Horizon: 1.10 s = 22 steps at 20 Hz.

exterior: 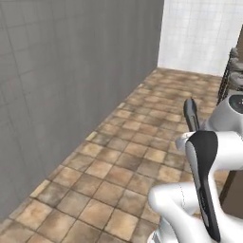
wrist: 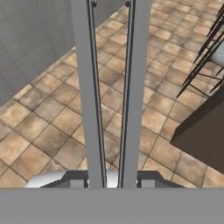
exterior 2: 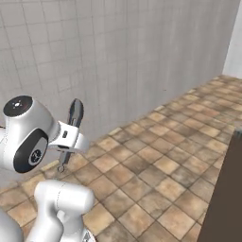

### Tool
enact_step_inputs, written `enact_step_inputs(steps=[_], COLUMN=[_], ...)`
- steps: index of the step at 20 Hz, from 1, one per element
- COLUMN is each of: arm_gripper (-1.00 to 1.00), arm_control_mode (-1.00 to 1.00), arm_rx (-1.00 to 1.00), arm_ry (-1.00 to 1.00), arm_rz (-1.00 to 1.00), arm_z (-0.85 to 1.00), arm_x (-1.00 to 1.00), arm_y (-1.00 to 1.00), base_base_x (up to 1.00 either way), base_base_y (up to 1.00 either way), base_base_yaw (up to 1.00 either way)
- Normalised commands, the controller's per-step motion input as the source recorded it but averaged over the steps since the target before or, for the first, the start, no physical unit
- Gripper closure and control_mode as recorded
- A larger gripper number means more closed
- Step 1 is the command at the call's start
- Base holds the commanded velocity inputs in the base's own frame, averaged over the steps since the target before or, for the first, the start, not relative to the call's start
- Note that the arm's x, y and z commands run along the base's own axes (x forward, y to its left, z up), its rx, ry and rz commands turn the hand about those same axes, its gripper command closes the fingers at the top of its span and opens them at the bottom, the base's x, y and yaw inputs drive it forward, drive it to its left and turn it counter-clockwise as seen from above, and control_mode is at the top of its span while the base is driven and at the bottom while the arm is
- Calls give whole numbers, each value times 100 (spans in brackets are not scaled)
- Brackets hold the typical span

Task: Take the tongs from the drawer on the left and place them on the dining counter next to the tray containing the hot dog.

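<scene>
Pincer [wrist: 111, 181] pinching the tongs [wrist: 111, 87], held well above the tiled floor [wrist: 52, 131]. Two long grey arms running side by side away from the fingers, slightly apart, across the hand view. Dark brown bench base [wrist: 203, 131] at the right edge there, a dark-legged stool [wrist: 205, 52] beyond it. Grey tiled wall [exterior: 71, 95] to the left.

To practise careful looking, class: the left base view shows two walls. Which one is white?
The far wall, straight ahead at the back, is white. The side wall running along the left is grey.
</scene>
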Motion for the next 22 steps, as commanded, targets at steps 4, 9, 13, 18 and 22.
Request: enact_step_inputs(steps=[4, 9, 13, 18, 22], arm_gripper=[100, 100, 100, 100, 100], arm_control_mode=[100, 100, 100, 100, 100], arm_rx=[0, 0, 0, 0, 0], arm_ry=[0, 0, 0, 0, 0], arm_rz=[0, 0, 0, 0, 0], arm_z=[0, 0, 0, 0, 0], arm_x=[0, 0, 0, 0, 0], arm_y=[0, 0, 0, 0, 0], base_base_x=[39, 50, 82, 100, 100], base_base_y=[50, 48, 49, 48, 49], base_base_yaw=[-45, -46, -43, -38, -36])
